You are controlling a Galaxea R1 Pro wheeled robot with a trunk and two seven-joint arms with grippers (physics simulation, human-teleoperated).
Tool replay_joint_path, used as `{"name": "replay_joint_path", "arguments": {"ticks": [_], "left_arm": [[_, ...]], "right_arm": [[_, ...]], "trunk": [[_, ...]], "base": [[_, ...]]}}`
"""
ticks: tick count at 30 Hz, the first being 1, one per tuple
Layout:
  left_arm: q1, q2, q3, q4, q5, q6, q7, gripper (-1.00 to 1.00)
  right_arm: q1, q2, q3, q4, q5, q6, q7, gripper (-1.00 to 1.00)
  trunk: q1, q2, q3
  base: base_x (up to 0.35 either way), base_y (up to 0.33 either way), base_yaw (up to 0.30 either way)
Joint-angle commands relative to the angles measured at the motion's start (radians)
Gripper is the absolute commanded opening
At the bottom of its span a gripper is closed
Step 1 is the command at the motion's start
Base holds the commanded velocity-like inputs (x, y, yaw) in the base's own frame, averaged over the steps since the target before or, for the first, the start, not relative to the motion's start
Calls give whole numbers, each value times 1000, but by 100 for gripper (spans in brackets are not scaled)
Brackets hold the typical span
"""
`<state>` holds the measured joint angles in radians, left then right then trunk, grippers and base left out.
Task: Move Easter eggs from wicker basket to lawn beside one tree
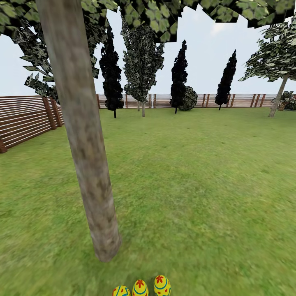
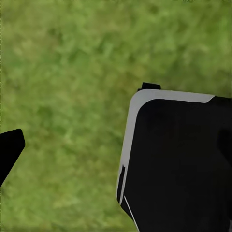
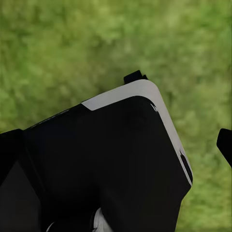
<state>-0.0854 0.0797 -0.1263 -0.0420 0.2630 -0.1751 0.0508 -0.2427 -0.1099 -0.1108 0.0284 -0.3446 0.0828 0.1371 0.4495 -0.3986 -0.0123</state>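
Three yellow Easter eggs stand close together on the lawn at the bottom edge of the head view: one, a second and a third. They lie just in front of the foot of the tree, whose thick grey-brown trunk leans up to the left. The wicker basket is out of view. My left gripper hangs over grass, one black fingertip far out at the frame edge, nothing between the fingers. My right gripper looks the same, with its fingertip at the opposite edge.
My black, white-edged base lies below both wrist cameras. A brown slat fence runs along the left and back. Dark narrow trees and a thin-trunked tree stand by the far fence, with open grass between.
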Motion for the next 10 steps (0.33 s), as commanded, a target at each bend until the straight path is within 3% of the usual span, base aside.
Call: {"name": "replay_joint_path", "arguments": {"ticks": [1, 10], "left_arm": [[-1, 0, -9, 1, 7, -3, 3, 100], [-1, -2, -8, 0, 8, -3, 3, 100]], "right_arm": [[-1, -1, -8, 2, -2, 1, 4, 100], [-1, -1, -8, 2, -2, 0, 4, 100]], "trunk": [[0, -1, -1], [0, -1, -1]], "base": [[0, 0, 0], [0, 0, 0]]}}
